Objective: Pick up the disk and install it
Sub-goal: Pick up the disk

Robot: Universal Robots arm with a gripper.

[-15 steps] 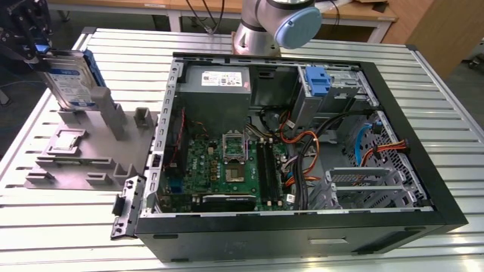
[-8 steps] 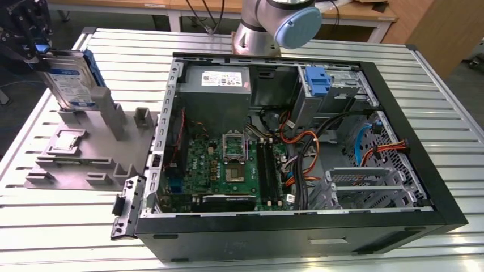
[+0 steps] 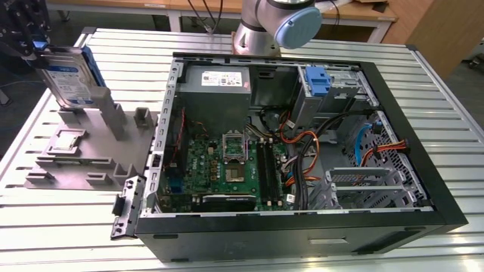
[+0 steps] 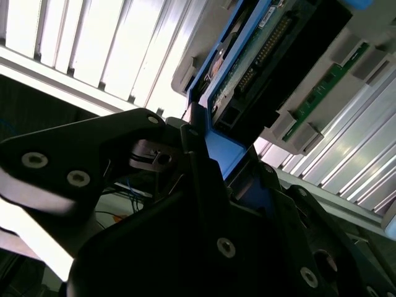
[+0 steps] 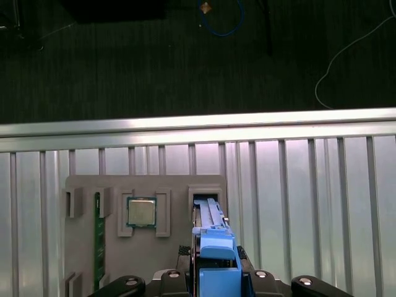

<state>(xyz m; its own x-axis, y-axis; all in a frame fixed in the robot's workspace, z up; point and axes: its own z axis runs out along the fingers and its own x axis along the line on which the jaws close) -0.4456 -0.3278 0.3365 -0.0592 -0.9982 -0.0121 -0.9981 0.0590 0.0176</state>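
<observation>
The arm's joint (image 3: 276, 25), rising just behind the computer case (image 3: 302, 229), was a stout silver-grey metal cylinder closed by a rounded pale blue cap. The gripper (image 4: 232, 162) was matte black (the same in both wrist views), built from broad angular plates with rounded corners and fastened with small silver round-headed screws (image 4: 34, 159); in the exterior view, well off to the exterior view's left of the case, it showed as a dark blocky mass
</observation>
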